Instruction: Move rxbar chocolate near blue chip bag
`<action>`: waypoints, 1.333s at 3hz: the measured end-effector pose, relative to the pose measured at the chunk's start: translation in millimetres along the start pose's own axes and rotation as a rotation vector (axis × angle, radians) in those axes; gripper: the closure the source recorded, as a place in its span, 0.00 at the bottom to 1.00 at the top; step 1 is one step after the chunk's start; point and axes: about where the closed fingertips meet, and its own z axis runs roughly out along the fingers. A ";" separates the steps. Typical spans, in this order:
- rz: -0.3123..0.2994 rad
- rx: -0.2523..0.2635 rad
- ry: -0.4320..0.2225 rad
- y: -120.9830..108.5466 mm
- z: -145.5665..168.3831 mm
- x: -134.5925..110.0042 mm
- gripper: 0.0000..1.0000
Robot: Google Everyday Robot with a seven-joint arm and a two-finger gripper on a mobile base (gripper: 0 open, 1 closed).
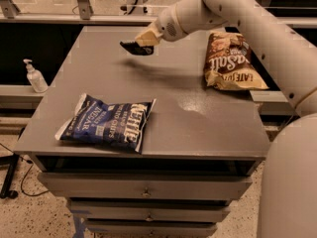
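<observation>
One arm reaches in from the right over one grey table (188, 118); its single gripper (141, 42) hangs above the far left part of the top, its fingers clamped on the one rxbar (130, 46), which juts out to the left, held clear of the surface with a shadow beneath it; two chip bags lie on the table, well apart from each other; the blue bag (106, 123) lies flat at the near left edge, well away from the rxbar; the brown bag (230, 61) lies at the far right; one pump bottle (34, 77) stands on a ledge left of the table.
</observation>
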 end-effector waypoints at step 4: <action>-0.046 -0.342 0.099 137.5 -91.8 116.2 1.00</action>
